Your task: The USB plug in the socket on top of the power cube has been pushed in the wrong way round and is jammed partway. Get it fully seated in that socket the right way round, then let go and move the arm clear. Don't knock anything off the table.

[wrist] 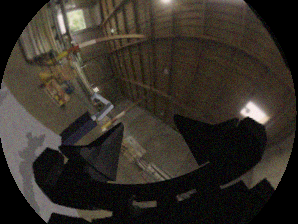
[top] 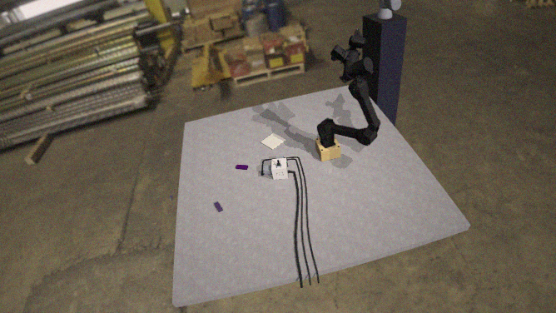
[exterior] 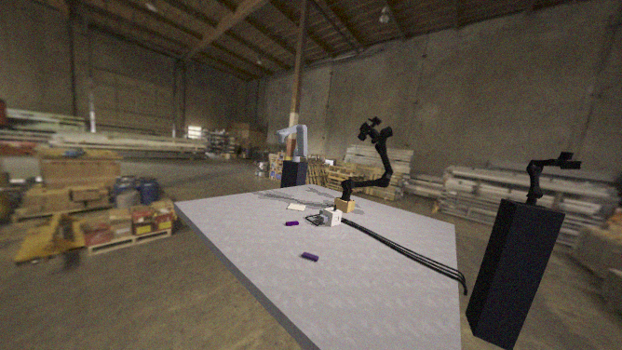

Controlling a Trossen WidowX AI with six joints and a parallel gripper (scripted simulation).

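Note:
The white power cube [top: 280, 173] [exterior: 332, 218] stands near the middle of the table [top: 241, 250] [exterior: 261, 247]. A small dark plug [top: 278, 163] stands up from its top; its depth and which way round it sits are too small to tell. Black cables [top: 296, 216] [exterior: 396, 244] run from the cube over the table's edge, and one loops around the cube's other side. My gripper [top: 338, 65] [wrist: 148, 121] is open and empty, raised high above the table, well away from the cube. In the wrist view its fingers stand wide apart, facing the roof and walls.
Two purple blocks [top: 241, 167] [top: 218, 206] [exterior: 291, 223] [exterior: 309, 256] and a cream square [top: 273, 141] [exterior: 296, 207] lie on the table. My arm stands on a wooden block [top: 330, 154] [exterior: 345, 206] beside the cube. Dark pedestals [exterior: 294, 173] [exterior: 517, 261] bearing other arms stand off the table.

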